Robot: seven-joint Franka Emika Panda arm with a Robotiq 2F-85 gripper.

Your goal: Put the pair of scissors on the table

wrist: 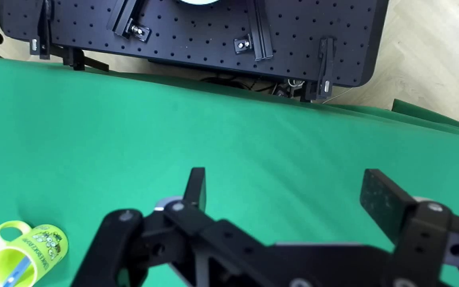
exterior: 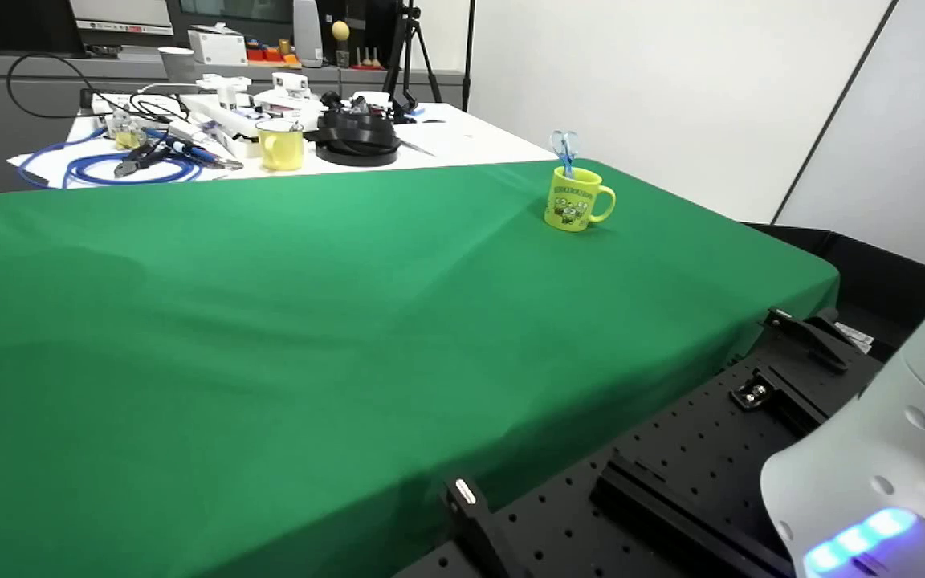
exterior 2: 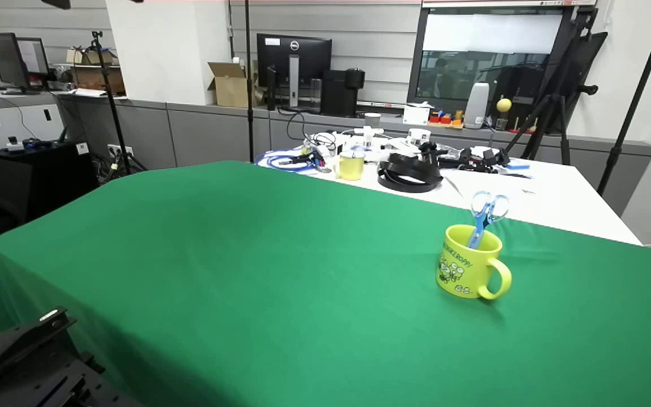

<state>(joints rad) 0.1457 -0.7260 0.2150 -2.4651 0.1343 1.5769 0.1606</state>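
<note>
Slim light-blue-handled scissors (exterior 2: pixel 478 227), leaning handles-up inside a bright-yellow printed mug (exterior 2: pixel 461 271), sit well to the wrist view's lower left of the spread-wide, black two-fingered tool (wrist: pixel 285 185).

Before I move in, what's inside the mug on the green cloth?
Scissors, handles up and out of the top. The mug hides their tips and its own bottom; I can't tell whether anything else lies there.

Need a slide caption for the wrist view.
Open, empty gripper above the green-covered table; lower left, the pair of scissors, partly out of frame, in a yellow mug.
</note>
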